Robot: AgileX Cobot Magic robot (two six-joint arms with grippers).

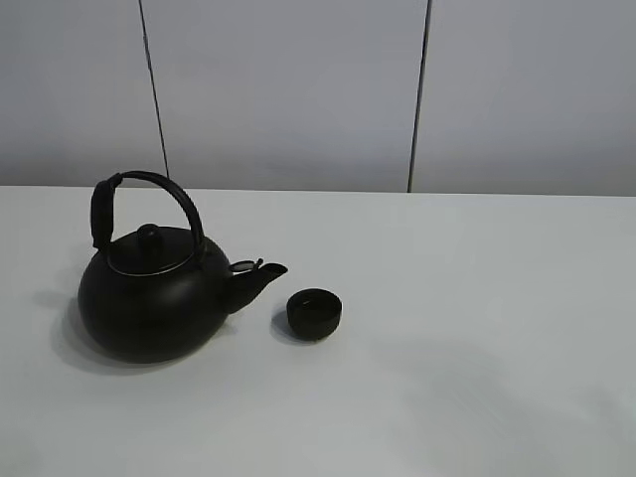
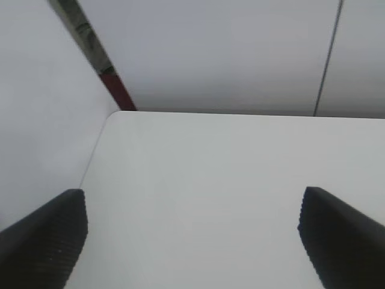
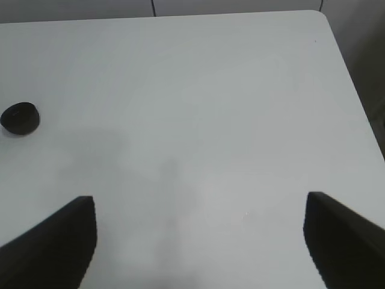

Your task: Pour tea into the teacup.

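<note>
A large round black kettle (image 1: pixel 151 293) with an arched handle stands on the white table (image 1: pixel 477 298), left of the middle, its spout pointing right. The small matte-black teacup (image 1: pixel 314 313) stands just right of the spout, apart from it; it also shows at the edge of the right wrist view (image 3: pixel 20 117). Neither arm shows in the exterior high view. My left gripper (image 2: pixel 192 238) is open and empty over bare table; the kettle is out of its view. My right gripper (image 3: pixel 201 238) is open and empty, well away from the teacup.
A grey panelled wall (image 1: pixel 298 89) runs behind the table. The table's corner and edge show in the left wrist view (image 2: pixel 111 120) and in the right wrist view (image 3: pixel 346 60).
</note>
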